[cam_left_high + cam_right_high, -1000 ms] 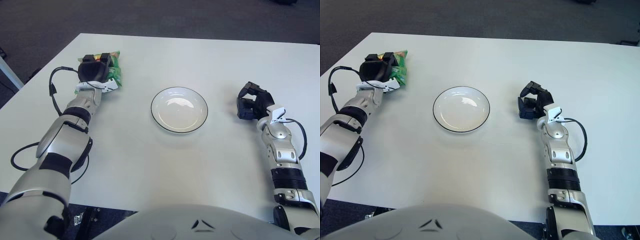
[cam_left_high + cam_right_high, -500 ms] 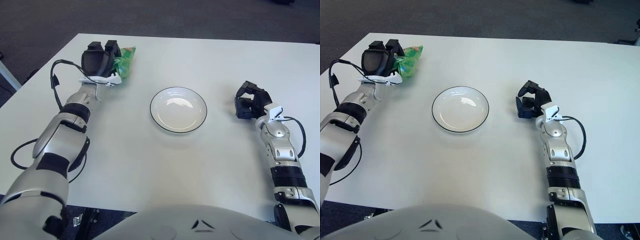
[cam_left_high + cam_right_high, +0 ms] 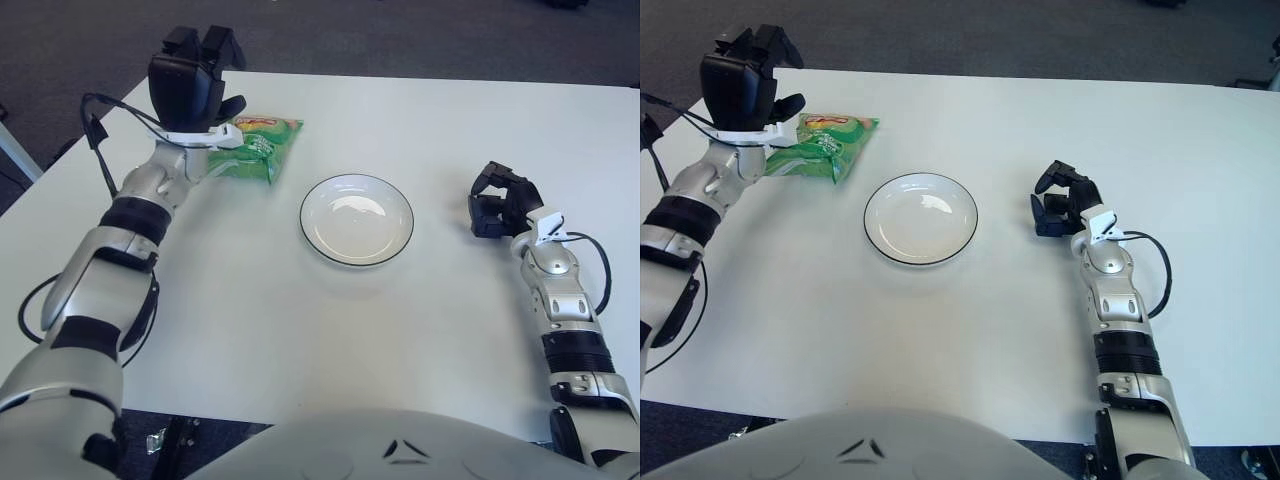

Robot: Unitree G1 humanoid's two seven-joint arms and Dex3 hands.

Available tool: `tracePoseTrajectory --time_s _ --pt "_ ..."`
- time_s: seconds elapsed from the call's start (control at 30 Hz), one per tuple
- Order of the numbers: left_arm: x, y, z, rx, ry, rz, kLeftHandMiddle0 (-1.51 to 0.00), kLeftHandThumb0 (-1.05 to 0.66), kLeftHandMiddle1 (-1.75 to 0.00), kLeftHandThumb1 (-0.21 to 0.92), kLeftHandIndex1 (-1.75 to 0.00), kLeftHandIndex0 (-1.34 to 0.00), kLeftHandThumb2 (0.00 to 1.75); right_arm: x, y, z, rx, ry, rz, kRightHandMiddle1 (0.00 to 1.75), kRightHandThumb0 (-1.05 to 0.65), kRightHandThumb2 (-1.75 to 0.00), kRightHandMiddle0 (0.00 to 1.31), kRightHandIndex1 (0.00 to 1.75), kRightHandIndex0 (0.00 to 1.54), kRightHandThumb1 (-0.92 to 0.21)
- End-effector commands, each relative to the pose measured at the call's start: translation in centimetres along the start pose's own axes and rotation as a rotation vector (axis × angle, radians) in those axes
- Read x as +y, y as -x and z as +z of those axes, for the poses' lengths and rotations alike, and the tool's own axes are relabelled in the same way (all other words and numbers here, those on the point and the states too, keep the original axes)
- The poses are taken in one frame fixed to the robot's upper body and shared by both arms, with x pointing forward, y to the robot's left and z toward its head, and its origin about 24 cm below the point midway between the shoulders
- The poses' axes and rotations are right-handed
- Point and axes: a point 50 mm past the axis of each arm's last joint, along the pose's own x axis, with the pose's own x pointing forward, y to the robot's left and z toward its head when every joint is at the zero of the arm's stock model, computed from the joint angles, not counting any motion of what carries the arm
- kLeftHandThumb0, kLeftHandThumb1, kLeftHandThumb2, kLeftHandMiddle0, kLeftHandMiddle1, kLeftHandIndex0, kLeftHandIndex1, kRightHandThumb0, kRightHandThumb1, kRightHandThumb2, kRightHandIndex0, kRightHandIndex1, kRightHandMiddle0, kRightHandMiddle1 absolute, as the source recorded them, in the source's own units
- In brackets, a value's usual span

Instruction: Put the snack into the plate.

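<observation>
The snack (image 3: 256, 148) is a green bag with a red and yellow label, left of the white plate (image 3: 357, 218) with a dark rim. My left hand (image 3: 190, 82) is raised over the table's far left and empty. The bag lies on the table below the hand, its right end a short gap from the plate's rim. The plate holds nothing. My right hand (image 3: 503, 200) shows to the right of the plate, fingers curled with nothing in them.
The white table (image 3: 300, 330) spans the view, and dark carpet lies beyond its far edge. A black cable (image 3: 100, 150) loops beside my left forearm, and another (image 3: 600, 270) runs along my right wrist.
My left hand has risen and swung towards the plate, leaving the snack on the table. The bag has turned so its label faces up. The right hand has barely moved.
</observation>
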Motion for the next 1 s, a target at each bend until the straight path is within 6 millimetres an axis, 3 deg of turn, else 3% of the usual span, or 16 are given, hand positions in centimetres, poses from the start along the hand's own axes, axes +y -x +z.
tracePoseTrajectory --time_s 0.0,0.43,0.8,0.97 --pt "0.4 0.6 0.1 0.002 0.019 0.01 -0.88 0.0 -1.75 -0.05 -1.75 -0.66 1.74 1.7 2.3 -5.5 0.261 0.029 0.087 1.75 -0.5 -1.37 0.65 1.75 1.3 -0.28" --pt "1.8 0.8 1.5 -0.018 0.089 0.112 -0.93 0.0 -1.68 -0.08 -1.75 -0.68 1.75 1.7 2.3 -5.6 0.269 0.041 0.093 1.75 -0.5 -1.36 0.65 1.75 1.29 -0.28" --pt "2.5 0.8 2.5 -0.04 0.293 0.146 -0.96 0.0 -1.63 -0.1 -1.75 -0.7 1.75 1.7 2.2 -5.6 0.261 0.058 0.091 1.75 -0.49 -1.35 0.64 1.75 1.29 -0.29" --pt "2.3 0.8 2.4 -0.015 0.232 0.106 -0.96 0.0 -1.64 -0.1 -1.75 -0.69 1.75 1.7 2.1 -5.6 0.266 0.061 0.089 1.75 -0.5 -1.36 0.65 1.75 1.29 -0.28"
